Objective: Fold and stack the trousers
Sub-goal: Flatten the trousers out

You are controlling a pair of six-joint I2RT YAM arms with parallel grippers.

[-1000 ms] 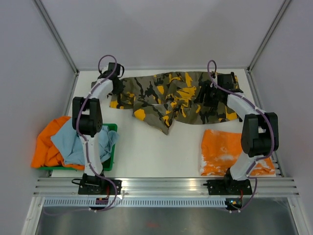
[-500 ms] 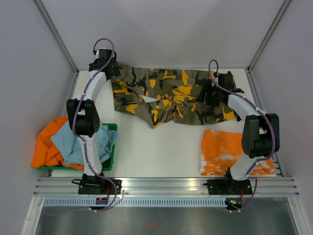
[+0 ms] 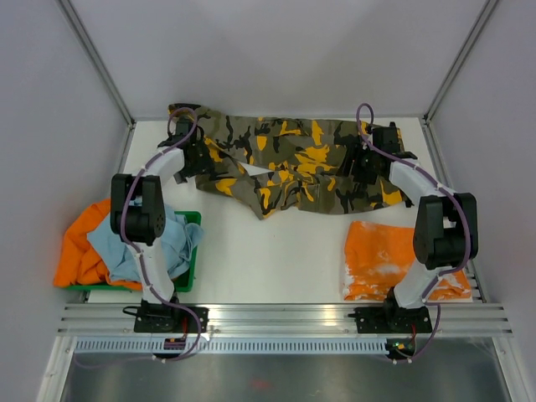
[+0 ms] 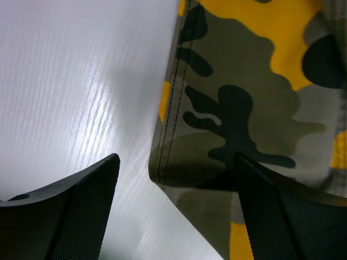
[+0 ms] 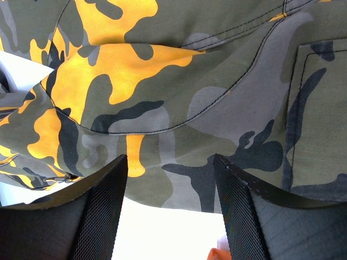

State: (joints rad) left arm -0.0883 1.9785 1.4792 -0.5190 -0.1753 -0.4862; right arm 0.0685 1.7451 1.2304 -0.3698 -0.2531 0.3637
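White table (image 3: 276, 251) was seen bearing the trousers (image 3: 293, 159), spread across the frame's upper middle. Left jaws and right jaws were held wide over the cloth, nothing gripped.

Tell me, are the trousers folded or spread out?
Spread out: the trousers lie rumpled and stretched wide, with no neat fold, across the far side of the table.

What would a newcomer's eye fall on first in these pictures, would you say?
The camouflage trousers, blotched bright yellow-orange, sprawl crumpled across the far side of the table, the left gripper and right gripper open over their ends. Next, the flat orange garment at near right and the green bin heaped with cloth at near left.
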